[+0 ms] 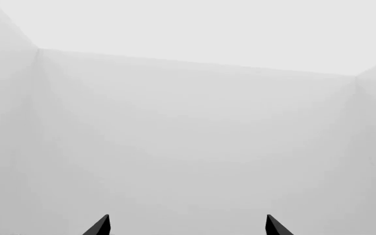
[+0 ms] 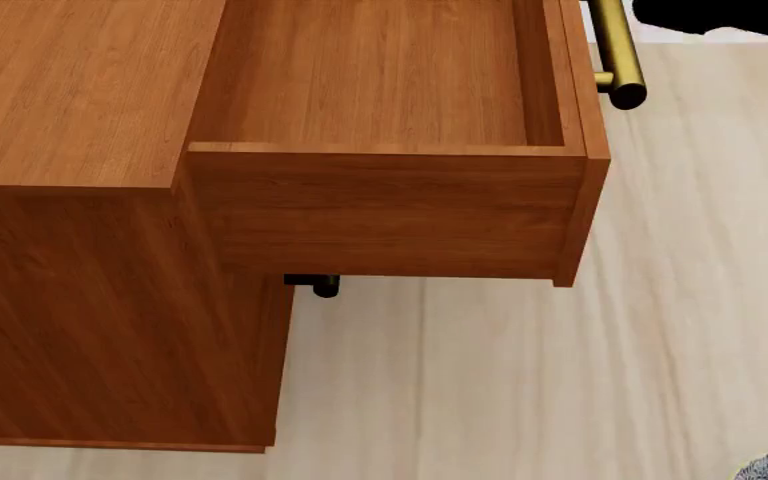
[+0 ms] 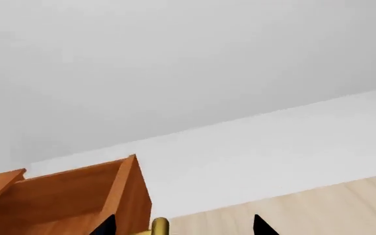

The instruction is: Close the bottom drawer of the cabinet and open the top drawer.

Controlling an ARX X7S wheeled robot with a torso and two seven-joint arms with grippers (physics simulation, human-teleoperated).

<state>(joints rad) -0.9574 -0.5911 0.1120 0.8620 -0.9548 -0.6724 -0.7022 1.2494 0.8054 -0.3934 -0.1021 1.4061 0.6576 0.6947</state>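
Left hand [image 1: 187, 227] faces blank wall, tips spread wide, holding nothing, well away from the cabinet [image 2: 77, 250] at left. Top drawer [image 2: 384, 130] is pulled out right over the pale floor [image 2: 558, 380]; bottom drawer looks shut. Brass handle [image 2: 614, 55], long axis near–far, sits beyond right hand [image 3: 182, 226] tips, spread, not clamped. Right arm nearer.

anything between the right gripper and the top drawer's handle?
Nothing visible. In the right wrist view the right gripper has its fingertips spread short of the end of the brass handle, beside the top drawer, which is already pulled out.
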